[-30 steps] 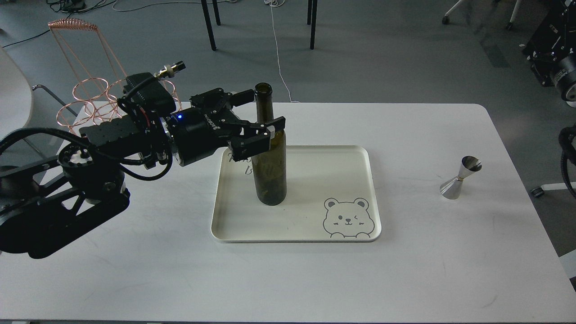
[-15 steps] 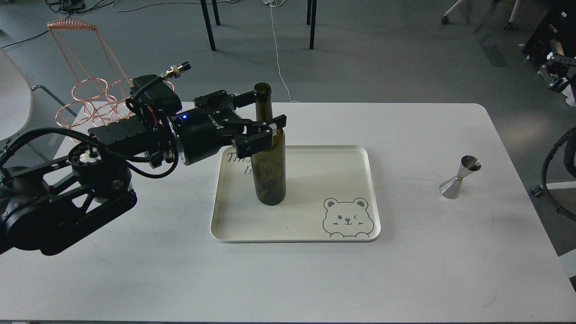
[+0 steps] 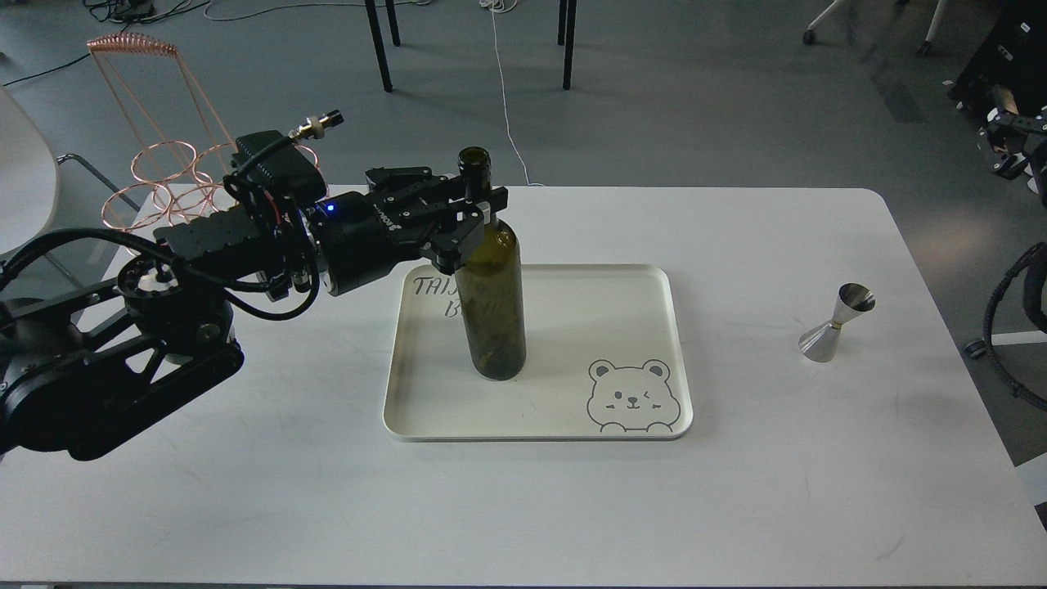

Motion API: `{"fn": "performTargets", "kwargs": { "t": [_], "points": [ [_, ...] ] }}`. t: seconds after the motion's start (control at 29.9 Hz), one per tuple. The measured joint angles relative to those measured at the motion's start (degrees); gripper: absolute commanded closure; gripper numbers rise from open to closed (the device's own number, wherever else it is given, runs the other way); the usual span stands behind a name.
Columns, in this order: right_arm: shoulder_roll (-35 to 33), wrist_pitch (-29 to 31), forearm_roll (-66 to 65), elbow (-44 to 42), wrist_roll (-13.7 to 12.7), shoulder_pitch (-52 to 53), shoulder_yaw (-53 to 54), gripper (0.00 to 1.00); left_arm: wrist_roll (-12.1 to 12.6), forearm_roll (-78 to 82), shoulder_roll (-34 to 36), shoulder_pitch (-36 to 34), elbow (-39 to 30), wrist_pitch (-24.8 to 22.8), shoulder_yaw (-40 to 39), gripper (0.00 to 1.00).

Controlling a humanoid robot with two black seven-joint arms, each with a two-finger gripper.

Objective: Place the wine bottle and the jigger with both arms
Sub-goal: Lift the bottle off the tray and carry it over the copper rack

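Note:
The wine bottle (image 3: 491,303) stands on the cream tray (image 3: 622,282), left of its middle, leaning slightly. My left gripper (image 3: 473,211) comes in from the left and is shut on the bottle's neck, just above the shoulder. The jigger (image 3: 836,323) stands upright on the white table (image 3: 736,507), to the right of the tray and apart from both grippers. My right arm shows only at the far right edge. It is dark there, above the floor beyond the table, and its gripper's fingers cannot be told apart.
A copper wire rack (image 3: 168,168) stands at the table's back left corner, behind my left arm. The tray has a bear drawing (image 3: 630,397) at its front right. A black cable (image 3: 1002,327) hangs at the right edge. Chair legs stand on the floor behind.
My left gripper's fingers, spread on either side of the bottle before, have closed on its neck. The bottle has shifted slightly right. The right arm has moved at the right edge.

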Motion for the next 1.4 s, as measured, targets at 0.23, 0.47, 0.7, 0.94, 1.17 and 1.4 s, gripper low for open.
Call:
{"fn": "performTargets", "kwargs": {
  "t": [0.23, 0.47, 0.7, 0.94, 1.17, 1.4],
  "points": [
    [-0.1, 0.0, -0.1, 0.0, 0.0, 0.0, -0.1, 0.02, -0.3, -2.6, 3.7, -3.3, -0.9, -0.1, -3.4, 0.89],
    [-0.3, 0.1, -0.3, 0.0, 0.0, 0.0, -0.2, 0.02, -3.0, -10.1, 13.8, -10.1, 0.3, -3.8, -4.5, 0.9],
    [-0.2, 0.1, -0.6, 0.0, 0.0, 0.0, -0.3, 0.02, -7.1, -9.3, 16.6, -13.3, 9.5, -4.4, -4.3, 0.9],
    [-0.4, 0.1, -2.0, 0.1, 0.0, 0.1, -0.4, 0.02, -8.8, -3.5, 16.4, -14.9, 17.4, -4.0, -4.3, 0.9],
    [-0.6, 0.1, -2.0, 0.0, 0.0, 0.1, -0.4, 0.02, -9.2, -2.9, 16.4, -15.2, 19.5, -3.9, -4.3, 0.91],
    [-0.5, 0.1, -2.0, 0.0, 0.0, -0.1, -0.4, 0.02, -9.2, -2.7, 16.0, -15.1, 23.4, -2.5, -4.3, 0.91]
  ]
}}
